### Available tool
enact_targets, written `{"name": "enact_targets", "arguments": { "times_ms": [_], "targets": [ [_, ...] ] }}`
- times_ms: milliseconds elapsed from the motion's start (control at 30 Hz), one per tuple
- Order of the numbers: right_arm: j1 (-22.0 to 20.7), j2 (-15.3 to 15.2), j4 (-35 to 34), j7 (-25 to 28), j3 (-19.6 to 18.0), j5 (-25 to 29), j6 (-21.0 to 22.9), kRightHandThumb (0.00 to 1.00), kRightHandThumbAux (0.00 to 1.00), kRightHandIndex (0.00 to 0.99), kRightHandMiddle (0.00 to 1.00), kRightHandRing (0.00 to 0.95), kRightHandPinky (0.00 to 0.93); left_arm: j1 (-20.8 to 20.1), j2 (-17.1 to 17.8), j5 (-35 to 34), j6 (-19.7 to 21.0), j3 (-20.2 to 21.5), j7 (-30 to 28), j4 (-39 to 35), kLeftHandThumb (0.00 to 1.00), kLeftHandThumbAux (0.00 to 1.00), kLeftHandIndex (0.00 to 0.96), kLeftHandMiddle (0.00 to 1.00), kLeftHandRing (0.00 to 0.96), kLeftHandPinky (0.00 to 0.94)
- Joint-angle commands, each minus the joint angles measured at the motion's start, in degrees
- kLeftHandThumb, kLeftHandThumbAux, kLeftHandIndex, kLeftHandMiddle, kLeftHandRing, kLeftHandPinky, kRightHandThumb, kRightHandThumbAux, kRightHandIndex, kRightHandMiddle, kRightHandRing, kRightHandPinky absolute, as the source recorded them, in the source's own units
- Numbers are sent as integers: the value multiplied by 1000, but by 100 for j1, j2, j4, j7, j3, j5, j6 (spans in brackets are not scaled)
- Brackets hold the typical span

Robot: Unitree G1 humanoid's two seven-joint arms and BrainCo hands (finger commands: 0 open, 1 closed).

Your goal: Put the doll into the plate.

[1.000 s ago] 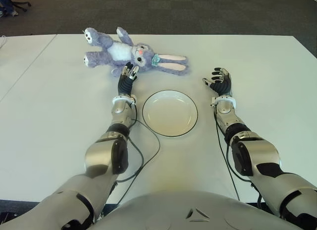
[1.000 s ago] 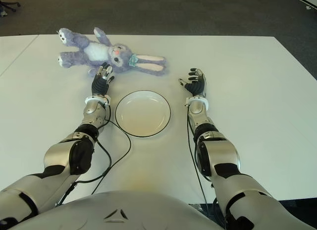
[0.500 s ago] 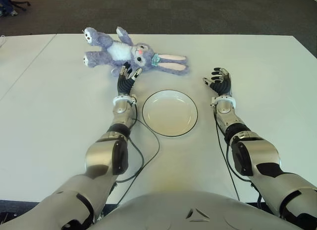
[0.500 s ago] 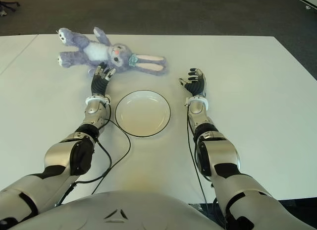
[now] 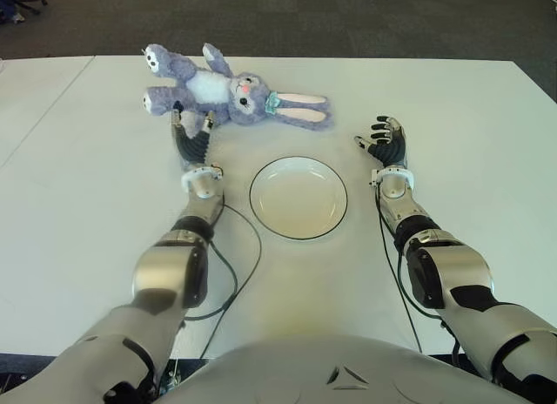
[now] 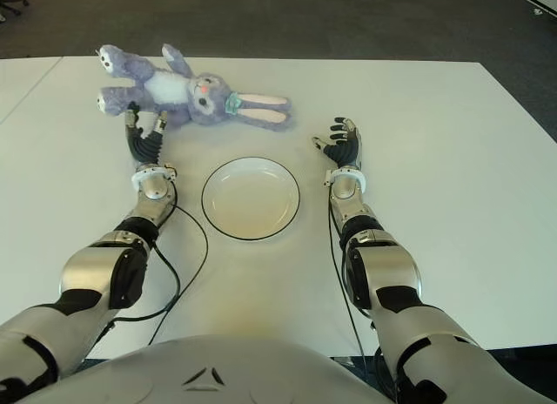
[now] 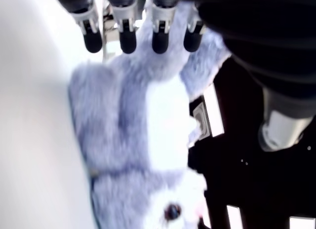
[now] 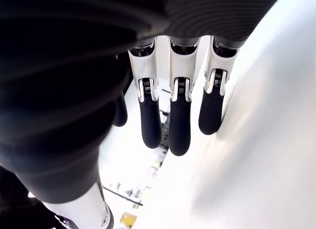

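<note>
Your left hand (image 5: 192,131) hovers with fingers (image 7: 127,37) spread and empty, tips just short of the soft purple-and-white plush rabbit doll (image 5: 228,92). Push forward until the palm covers its white belly, then close around the torso, not a limp leg or ear. The doll lies on its back on the white table (image 5: 487,151), beyond the round white dark-rimmed plate (image 5: 298,198). Your right hand (image 5: 385,141) shows right of the plate, fingers loose, holding nothing.
</note>
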Motion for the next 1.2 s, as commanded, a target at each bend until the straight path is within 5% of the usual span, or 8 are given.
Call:
{"name": "enact_targets", "arguments": {
  "times_ms": [33, 300, 633, 1200],
  "targets": [
    [1014, 456, 636, -31, 198, -175, 688, 213, 865, 247, 335, 376, 401, -509, 449, 744, 359, -571, 1124, 55, 149, 432, 0, 0, 0, 0],
    [981, 480, 628, 34, 217, -185, 701, 180, 857, 239, 330, 374, 393, -965, 870, 1385, 517, -1265, 1596, -8, 157, 428, 0, 0, 0, 0],
    [970, 547, 628, -111, 189, -149, 632, 246, 856, 268, 339, 382, 405, -1130, 1132, 1678, 207, -1809, 1310, 101, 146, 385, 0, 0, 0, 0],
    [966, 525, 639, -49, 235, -182, 741, 216, 850, 247, 337, 378, 398, -1719, 1695, 2789, 1004, -3180, 657, 277, 250, 448, 0, 0, 0, 0]
  ]
}}
